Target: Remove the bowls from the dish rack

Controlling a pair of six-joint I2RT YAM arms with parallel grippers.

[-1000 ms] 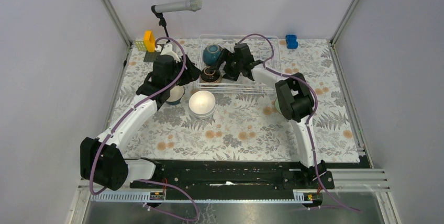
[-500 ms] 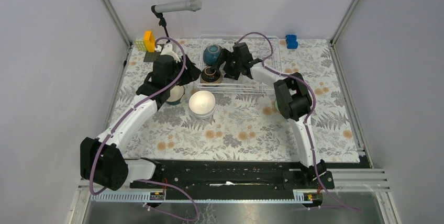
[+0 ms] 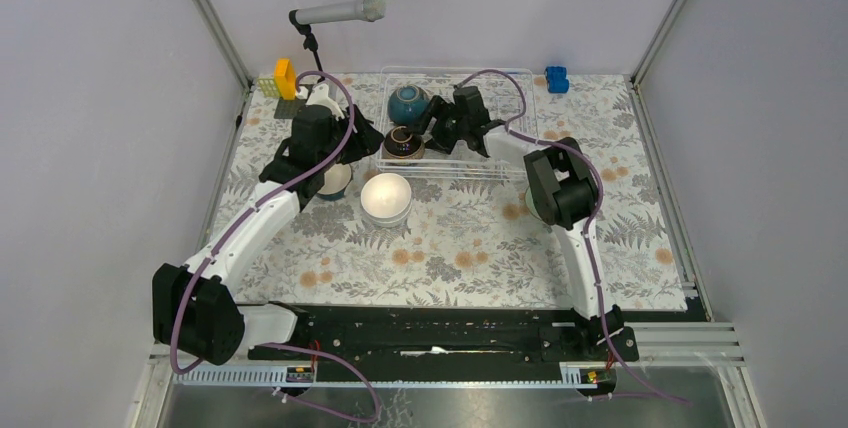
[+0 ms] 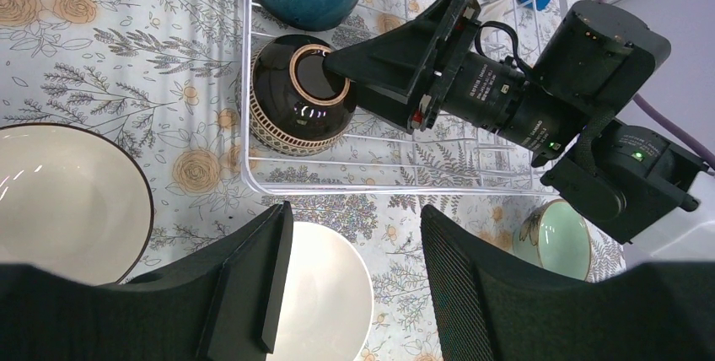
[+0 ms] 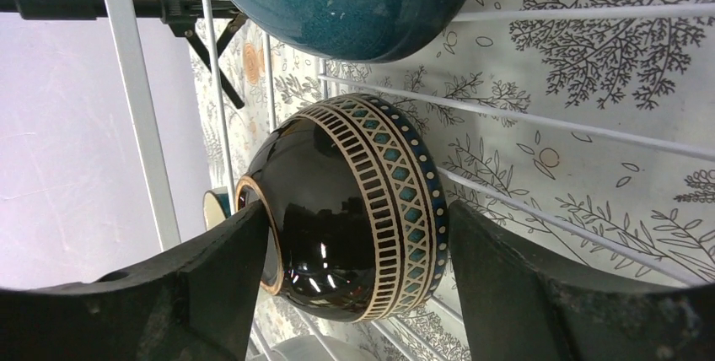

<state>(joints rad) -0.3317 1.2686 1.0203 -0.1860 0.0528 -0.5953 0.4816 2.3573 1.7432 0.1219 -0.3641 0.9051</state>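
Note:
The dark brown bowl [image 5: 362,226] with a patterned band sits upside down in the white wire dish rack [image 3: 500,163]. My right gripper [image 5: 358,209] straddles it, open. One finger [image 5: 236,277] touches the foot ring; the other stands a sliver off the rim. A dark teal bowl [image 3: 407,103] sits behind it in the rack. My left gripper [image 4: 354,209] is open and empty above a white bowl [image 4: 329,293] on the table. Beside it is a cream-lined, dark-rimmed bowl [image 4: 67,201]. A mint green bowl [image 4: 556,239] stands right of the rack's front edge.
A microphone on a stand [image 3: 340,13] reaches over the back left corner. A yellow block [image 3: 285,78] and a grey baseplate [image 3: 290,106] sit back left, a blue block [image 3: 556,78] back right. Walls close in on both sides of the floral cloth.
My right gripper's jaws have narrowed around the dark brown bowl, and its wrist has shifted slightly right. The left arm has not moved.

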